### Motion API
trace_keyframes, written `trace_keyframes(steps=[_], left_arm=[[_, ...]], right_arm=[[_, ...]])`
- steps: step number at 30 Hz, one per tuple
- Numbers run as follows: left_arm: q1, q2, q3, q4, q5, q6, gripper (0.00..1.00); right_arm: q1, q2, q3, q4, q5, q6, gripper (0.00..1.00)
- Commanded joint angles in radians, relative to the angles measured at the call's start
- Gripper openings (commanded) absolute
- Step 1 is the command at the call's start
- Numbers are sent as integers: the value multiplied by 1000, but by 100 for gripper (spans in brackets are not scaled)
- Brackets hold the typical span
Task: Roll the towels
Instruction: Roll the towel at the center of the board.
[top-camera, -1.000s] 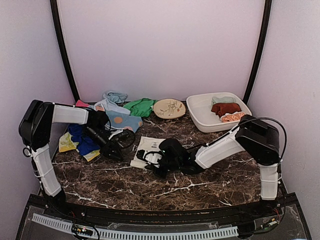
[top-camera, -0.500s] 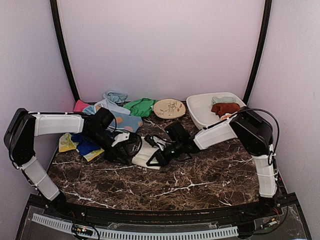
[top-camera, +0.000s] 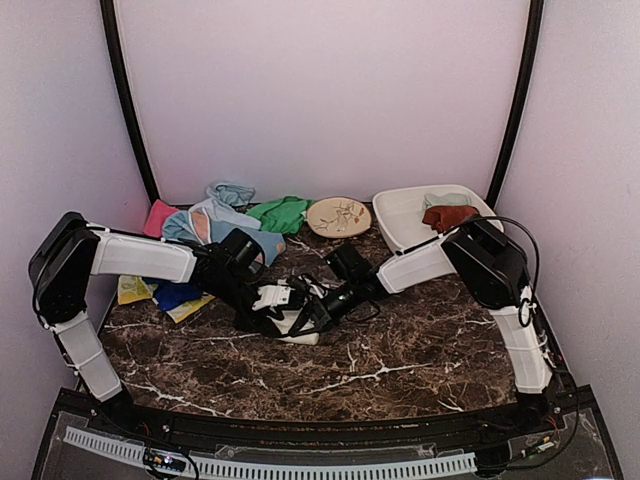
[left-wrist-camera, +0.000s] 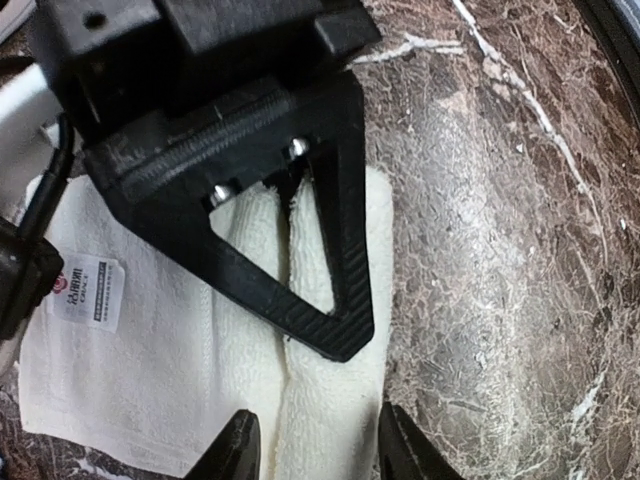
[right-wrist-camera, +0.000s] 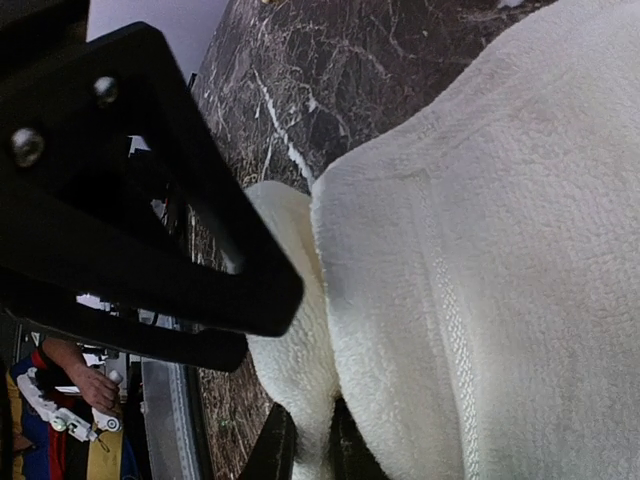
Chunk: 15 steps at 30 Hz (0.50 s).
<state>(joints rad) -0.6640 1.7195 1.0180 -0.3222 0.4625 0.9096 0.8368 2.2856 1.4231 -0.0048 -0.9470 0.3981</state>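
Shows bare brown marbled counter (top-camera: 400, 370) nearest the arm bases. Places the white towel (left-wrist-camera: 150, 370) at mid-counter, its label (left-wrist-camera: 90, 290) facing up and one edge turned over into a thick fold. Sets the left gripper (left-wrist-camera: 318, 455) over that fold, jaws apart, one fingertip on either side, not closed on it. Brings the right gripper (right-wrist-camera: 312, 450) in from the opposite side, jaws pinched nearly shut on the towel's doubled edge. Farther back, at left, gathers the loose towels (top-camera: 225, 215) in a heap: yellow, blue, pink, light blue with orange dots, green. Ends at the rear wall with a cream patterned plate (top-camera: 338, 215) beside a white tub (top-camera: 398, 228) holding a dark red towel (top-camera: 450, 215).
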Motion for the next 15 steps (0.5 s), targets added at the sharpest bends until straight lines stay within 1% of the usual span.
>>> trace_keyframes(steps=[1, 3, 5, 8, 10, 11, 12, 14, 15], left_arm=[[-6, 47, 17, -46, -10, 39, 42], [-9, 67, 35, -88, 2, 35, 38], [-9, 80, 39, -98, 7, 24, 32], [-9, 90, 26, -77, -4, 3, 16], [-8, 100, 29, -75, 2, -19, 3], [-6, 108, 35, -85, 13, -34, 0], [4, 117, 54, -110, 40, -45, 0], [22, 141, 89, -172, 107, -64, 0], [34, 149, 104, -203, 142, -72, 0]], right_arm=[[4, 61, -16, -94, -34, 67, 0], [4, 59, -21, -85, -33, 76, 0], [4, 56, -34, -63, -31, 91, 0], [4, 54, -47, -51, -21, 102, 0], [5, 49, -55, -37, -6, 108, 0], [3, 40, -63, -24, 10, 109, 0], [2, 25, -81, 7, 24, 115, 3], [-3, -34, -138, 85, 76, 128, 13], [-5, -72, -171, 128, 114, 126, 17]])
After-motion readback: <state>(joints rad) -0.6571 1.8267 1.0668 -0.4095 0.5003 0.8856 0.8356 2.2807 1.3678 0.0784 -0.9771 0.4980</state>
